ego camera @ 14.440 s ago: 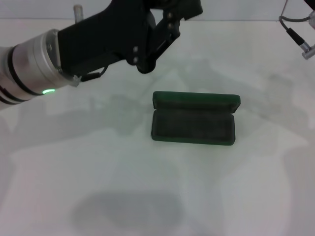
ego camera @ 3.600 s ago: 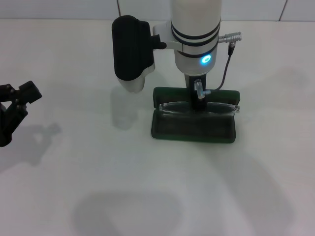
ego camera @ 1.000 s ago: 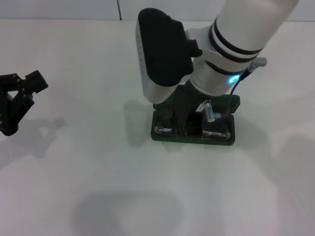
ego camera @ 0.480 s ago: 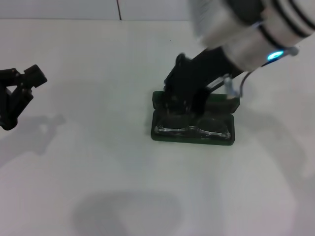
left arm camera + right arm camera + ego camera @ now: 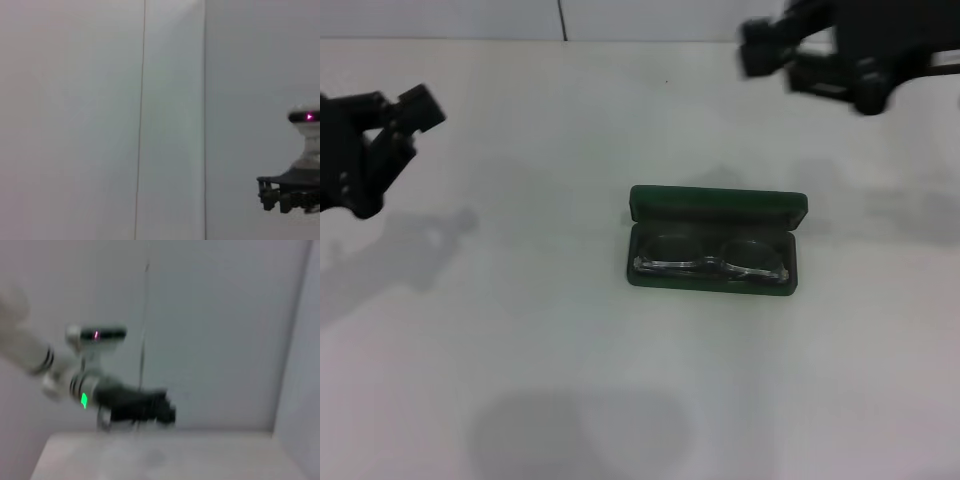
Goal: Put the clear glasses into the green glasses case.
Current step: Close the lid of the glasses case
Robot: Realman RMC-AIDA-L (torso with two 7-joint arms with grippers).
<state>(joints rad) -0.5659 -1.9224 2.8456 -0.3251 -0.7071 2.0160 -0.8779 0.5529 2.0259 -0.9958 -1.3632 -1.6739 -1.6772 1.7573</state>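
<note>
The green glasses case (image 5: 715, 205) lies open in the middle of the white table, its lid standing up at the back. Folded inside its lower half, the clear glasses (image 5: 710, 260) rest with nothing holding them. My right gripper (image 5: 777, 58) hangs high at the back right, well away from the case, nearly shut and empty. It also shows far off as the right gripper (image 5: 285, 192) in the left wrist view. Off at the far left, my left gripper (image 5: 395, 105) is raised, nearly shut and empty; the right wrist view shows the left gripper (image 5: 145, 407) in the distance.
The white table (image 5: 520, 330) stretches on all sides of the case. A white wall with a vertical seam (image 5: 562, 18) runs behind it. The other arm's wrist camera with a pink light (image 5: 96, 334) appears in both wrist views.
My right gripper has let go of the clear glasses and pulled up and back to the right, leaving them in the case. The left gripper is lower than at first.
</note>
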